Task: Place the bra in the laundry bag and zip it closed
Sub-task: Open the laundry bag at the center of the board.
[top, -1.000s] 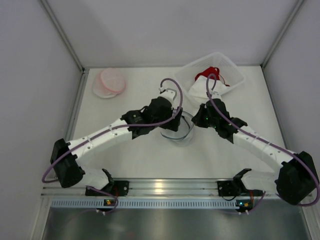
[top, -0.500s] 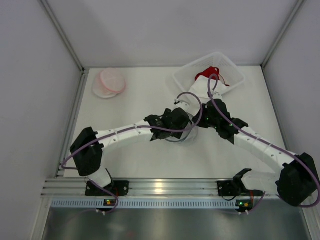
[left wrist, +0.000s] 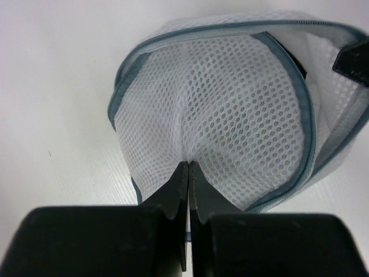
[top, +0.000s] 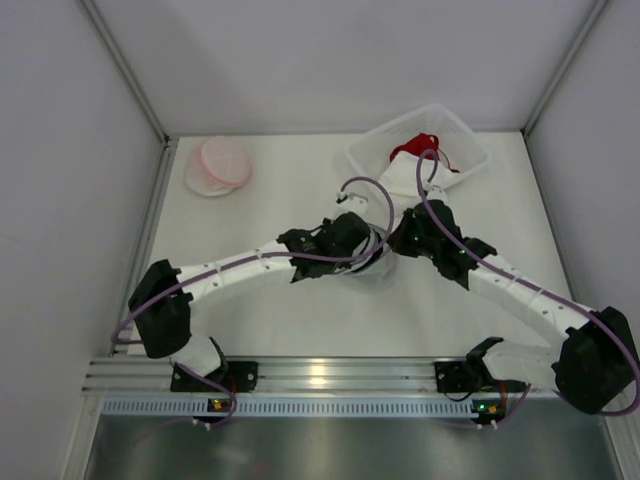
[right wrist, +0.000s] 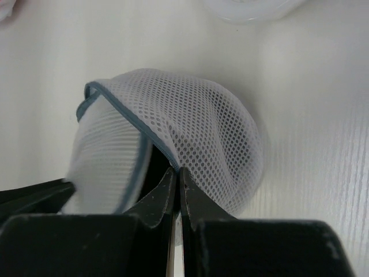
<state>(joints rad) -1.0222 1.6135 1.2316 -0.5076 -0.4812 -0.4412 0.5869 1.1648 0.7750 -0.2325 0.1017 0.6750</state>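
The laundry bag (top: 376, 271) is a white mesh pouch with a grey-blue zipper edge, lying mid-table between both arms. My left gripper (left wrist: 188, 165) is shut on a pinch of the laundry bag's (left wrist: 230, 104) mesh wall. My right gripper (right wrist: 177, 169) is shut on the zipper rim of the laundry bag (right wrist: 202, 127), whose mouth gapes to the left of it. From above, the left gripper (top: 372, 246) and right gripper (top: 399, 240) meet over the bag. The bra (top: 222, 165), pink with stacked cups, lies at the far left of the table, away from both grippers.
A clear plastic bin (top: 462, 133) stands at the back right with a red garment (top: 420, 147) and white cloth (top: 408, 180) in it. White walls close in the table on three sides. An aluminium rail (top: 320, 375) runs along the near edge.
My left arm moved down a little over the bag and its gripper went from open to shut on the mesh. The right arm kept its grip and place.
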